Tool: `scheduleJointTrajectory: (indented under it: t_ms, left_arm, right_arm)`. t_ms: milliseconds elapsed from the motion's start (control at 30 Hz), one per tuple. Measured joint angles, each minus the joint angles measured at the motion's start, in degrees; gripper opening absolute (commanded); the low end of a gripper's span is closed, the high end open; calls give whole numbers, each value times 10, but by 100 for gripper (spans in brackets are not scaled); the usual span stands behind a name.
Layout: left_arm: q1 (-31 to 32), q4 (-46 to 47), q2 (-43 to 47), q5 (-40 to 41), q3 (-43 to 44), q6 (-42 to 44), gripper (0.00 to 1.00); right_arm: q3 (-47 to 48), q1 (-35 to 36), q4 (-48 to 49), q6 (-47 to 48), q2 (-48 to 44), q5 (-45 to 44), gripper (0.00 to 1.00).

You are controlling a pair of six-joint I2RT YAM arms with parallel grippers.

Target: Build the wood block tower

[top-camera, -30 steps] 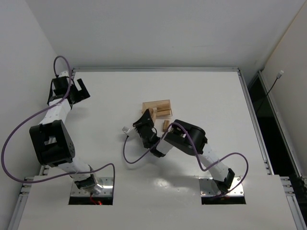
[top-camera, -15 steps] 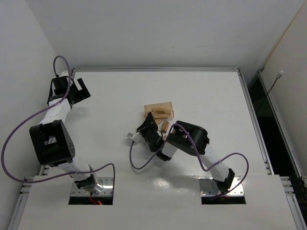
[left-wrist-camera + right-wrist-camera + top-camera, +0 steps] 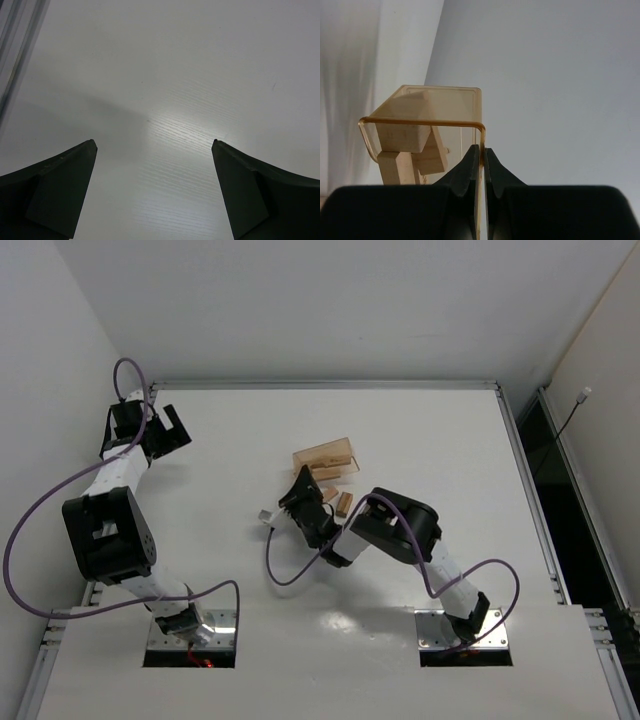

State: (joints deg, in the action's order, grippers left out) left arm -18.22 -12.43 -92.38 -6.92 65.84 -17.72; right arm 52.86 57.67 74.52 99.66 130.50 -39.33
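My right gripper (image 3: pixel 303 488) is shut on one thin wall of the translucent amber tray (image 3: pixel 325 453), which is held tilted near the table's middle. In the right wrist view the gripper (image 3: pixel 480 149) pinches that wall just below the tray's rim (image 3: pixel 420 121). Several light-tan wood blocks (image 3: pixel 402 132) lie jumbled inside the tray. A few more wood blocks (image 3: pixel 343 503) lie on the table beside the gripper. No stacked tower shows in any view. My left gripper (image 3: pixel 168 428) is open and empty at the far left, over bare table (image 3: pixel 154 145).
The white table (image 3: pixel 430 440) has a raised metal rail at its back and side edges. A purple cable (image 3: pixel 285 565) loops from the right wrist onto the table in front of the arm. The left arm's cable arcs along the left wall.
My right gripper, still shut on the tray wall, dipped toward the near right, then swung back up and left. The tray has moved with it and now sits more tilted. The left arm has not moved.
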Motion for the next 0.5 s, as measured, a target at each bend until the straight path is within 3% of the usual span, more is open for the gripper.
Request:
scheduleJointTrajectory:
  t_ms: [500]
  left_arm:
    - [0,1,-5,-18,0,-8,100]
  right_arm:
    - [-25,-23,-2,37,1,40,0]
